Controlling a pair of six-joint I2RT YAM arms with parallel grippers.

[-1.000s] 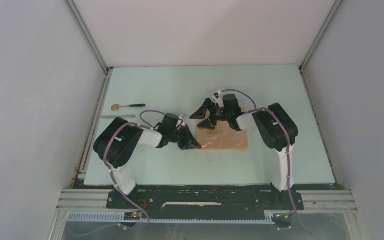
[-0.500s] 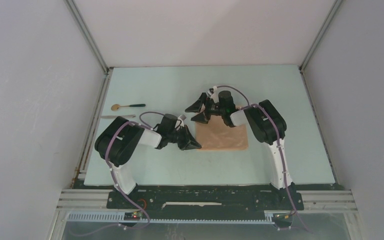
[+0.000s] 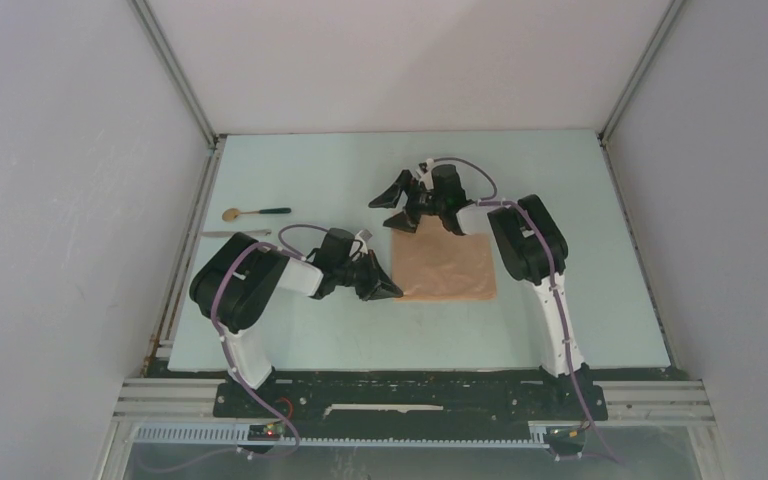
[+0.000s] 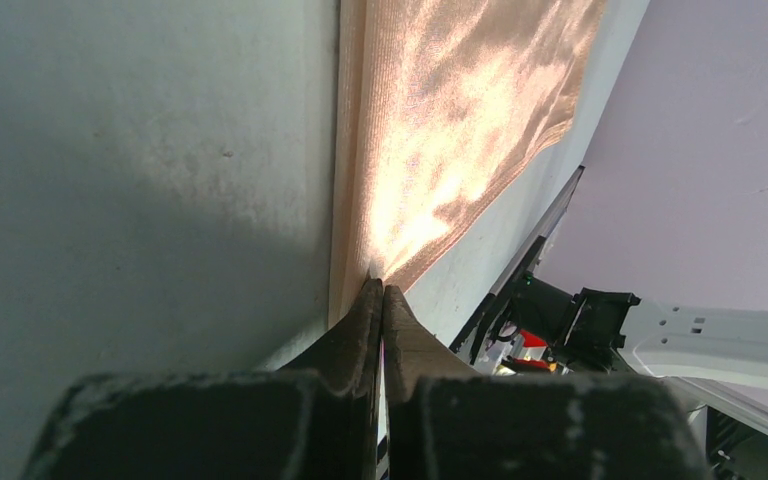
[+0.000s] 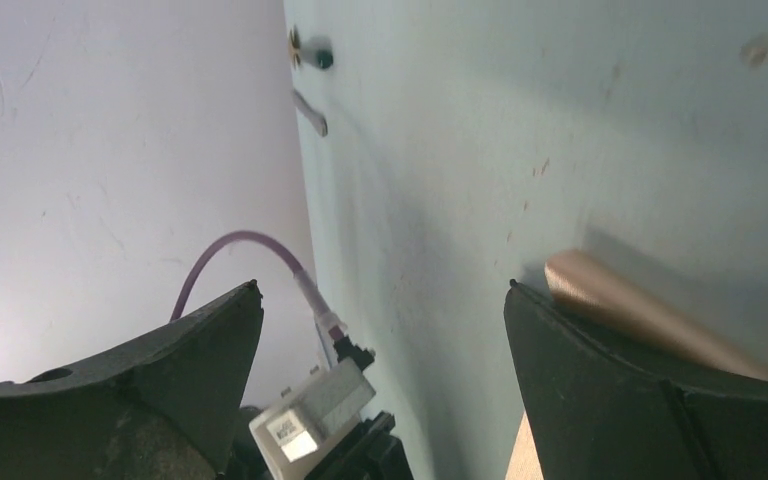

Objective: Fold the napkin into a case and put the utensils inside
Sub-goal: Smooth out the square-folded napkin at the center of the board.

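The peach napkin (image 3: pixel 445 267) lies flat on the table as a folded rectangle. It also shows in the left wrist view (image 4: pixel 460 130), and its rolled edge shows in the right wrist view (image 5: pixel 640 312). My left gripper (image 3: pixel 393 292) is low at the napkin's near left corner, and its jaws (image 4: pixel 380 292) are shut on the edge of the cloth. My right gripper (image 3: pixel 397 207) is open and empty, just beyond the napkin's far left corner (image 5: pixel 383 290). The gold-bowled spoon (image 3: pixel 255 212) and the thin silvery utensil (image 3: pixel 235 233) lie far left.
The pale green table (image 3: pixel 340 170) has a raised metal rail along its left edge (image 3: pixel 192 235). The two utensils also show small in the right wrist view: the spoon (image 5: pixel 310 55) and the silvery utensil (image 5: pixel 310 112). Grey walls close in both sides.
My right gripper has drawn back from over the napkin toward the far side, open. The napkin, partly covered before, now lies flat in nearly full view. My left gripper has stayed put.
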